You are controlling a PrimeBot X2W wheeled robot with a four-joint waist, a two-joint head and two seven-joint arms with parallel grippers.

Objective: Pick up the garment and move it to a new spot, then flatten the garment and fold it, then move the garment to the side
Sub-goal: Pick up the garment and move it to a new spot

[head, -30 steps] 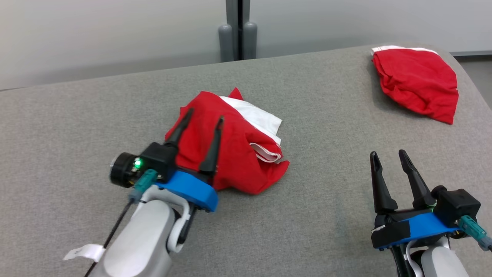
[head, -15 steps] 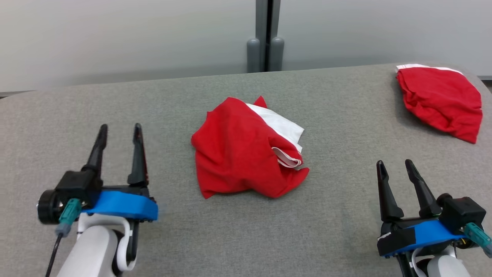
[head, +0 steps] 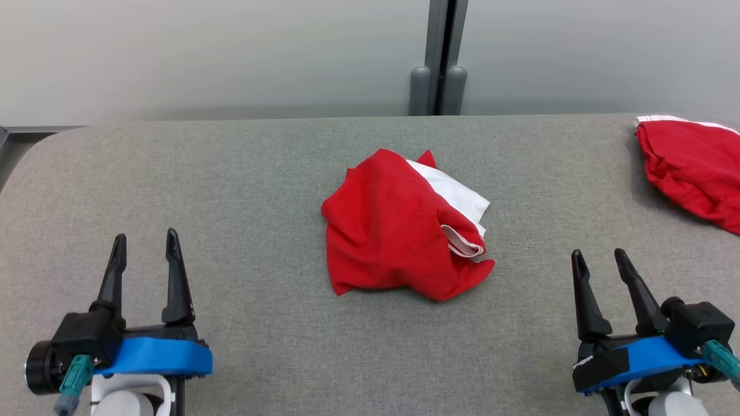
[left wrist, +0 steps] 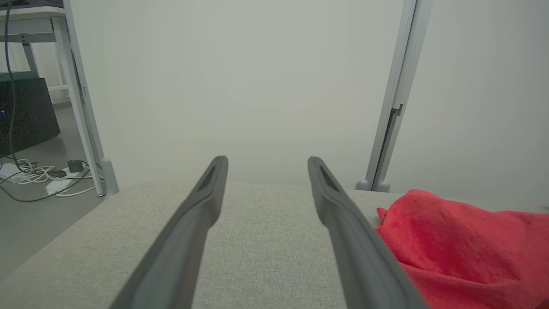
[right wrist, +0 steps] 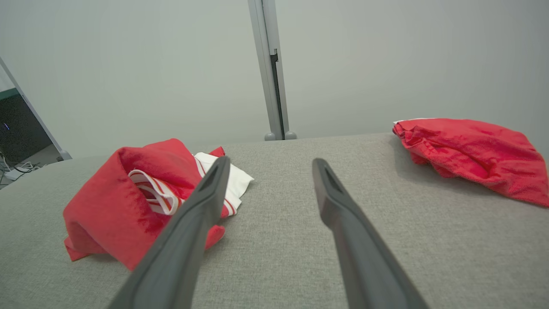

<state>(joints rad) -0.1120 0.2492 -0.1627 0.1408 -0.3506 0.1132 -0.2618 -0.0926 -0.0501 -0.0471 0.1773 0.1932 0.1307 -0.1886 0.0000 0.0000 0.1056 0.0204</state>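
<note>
Head view: a grey fabric-covered table (head: 219, 185) runs across the frame, and the crumpled red garment (head: 393, 237) lies in a heap near its middle. A white panel and a red-and-white striped band show on the side toward the table's right end. The left gripper (head: 145, 236) sits over the near left corner of the table, its two dark fingers spread apart with nothing between them, well apart from the garment. The right gripper (head: 598, 254) sits over the near right corner, likewise spread and empty, and also apart from the garment. A second red garment (head: 691, 170) with a white edge lies at the far right corner, partly cut off by the frame. Behind the far edge stands a pale wall with a grey upright post (head: 437, 58). In the left wrist view the spread fingers point along the table toward the wall, with the garment off to their right. In the right wrist view the garment lies left of the fingers, one finger crossing in front of its white part, and the second red garment lies to the right near the far edge.
</note>
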